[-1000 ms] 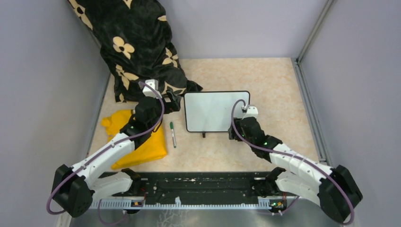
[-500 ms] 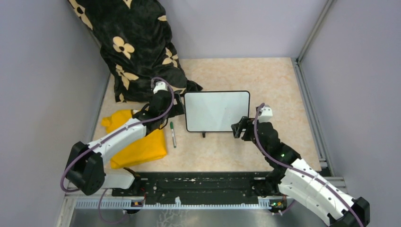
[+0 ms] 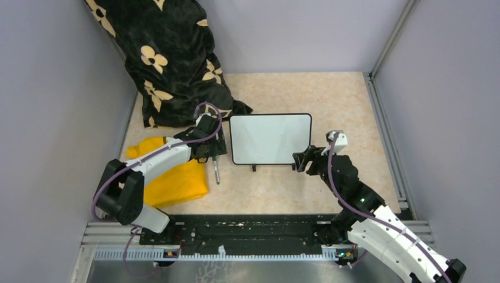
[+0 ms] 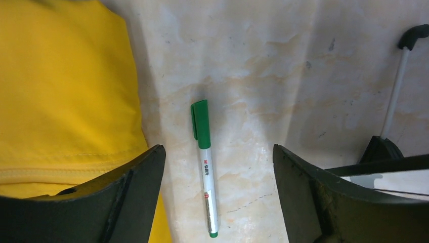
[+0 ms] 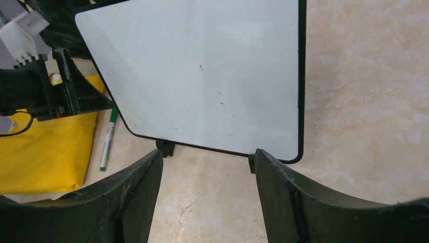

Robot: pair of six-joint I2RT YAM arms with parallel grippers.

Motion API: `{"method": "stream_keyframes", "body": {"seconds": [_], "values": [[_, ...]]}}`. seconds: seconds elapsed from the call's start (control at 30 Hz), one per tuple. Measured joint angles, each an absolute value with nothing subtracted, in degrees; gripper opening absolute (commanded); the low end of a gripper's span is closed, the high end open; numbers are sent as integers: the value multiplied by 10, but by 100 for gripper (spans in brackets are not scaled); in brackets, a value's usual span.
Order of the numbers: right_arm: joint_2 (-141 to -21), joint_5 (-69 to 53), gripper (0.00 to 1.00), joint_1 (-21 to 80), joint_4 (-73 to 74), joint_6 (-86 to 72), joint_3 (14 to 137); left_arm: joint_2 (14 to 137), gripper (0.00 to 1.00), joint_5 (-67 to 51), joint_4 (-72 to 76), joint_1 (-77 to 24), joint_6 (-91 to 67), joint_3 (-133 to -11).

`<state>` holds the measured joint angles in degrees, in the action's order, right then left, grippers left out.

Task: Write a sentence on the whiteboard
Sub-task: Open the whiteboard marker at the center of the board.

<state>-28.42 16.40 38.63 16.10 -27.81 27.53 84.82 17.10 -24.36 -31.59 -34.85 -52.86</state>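
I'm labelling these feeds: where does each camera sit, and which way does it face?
Top: above and behind, looking down on the table; left arm and right arm show.
Left wrist: looks down at the marker between its open fingers.
Right wrist: faces the whiteboard past its open fingers.
Shared: marker and cloth in all three.

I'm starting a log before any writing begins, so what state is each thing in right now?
whiteboard: blank, nothing written yet.
green marker: capped, lying loose, not held.
left gripper: jaws open, empty, over the marker.
right gripper: jaws open, empty, at the whiteboard's near edge.
yellow cloth: folded, lying flat.
black flowered cloth: bunched at the back left.
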Motion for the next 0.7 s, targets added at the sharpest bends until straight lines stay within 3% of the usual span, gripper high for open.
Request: {"method": "stream_keyframes", "body": {"seconds": [0.23, 0.7], "values": [[-260, 164, 64, 386, 159, -270, 275, 878, 66, 138, -246, -304, -350, -530], [-259, 165, 64, 386, 161, -270, 275, 949, 53, 137, -259, -291, -373, -547]]}}
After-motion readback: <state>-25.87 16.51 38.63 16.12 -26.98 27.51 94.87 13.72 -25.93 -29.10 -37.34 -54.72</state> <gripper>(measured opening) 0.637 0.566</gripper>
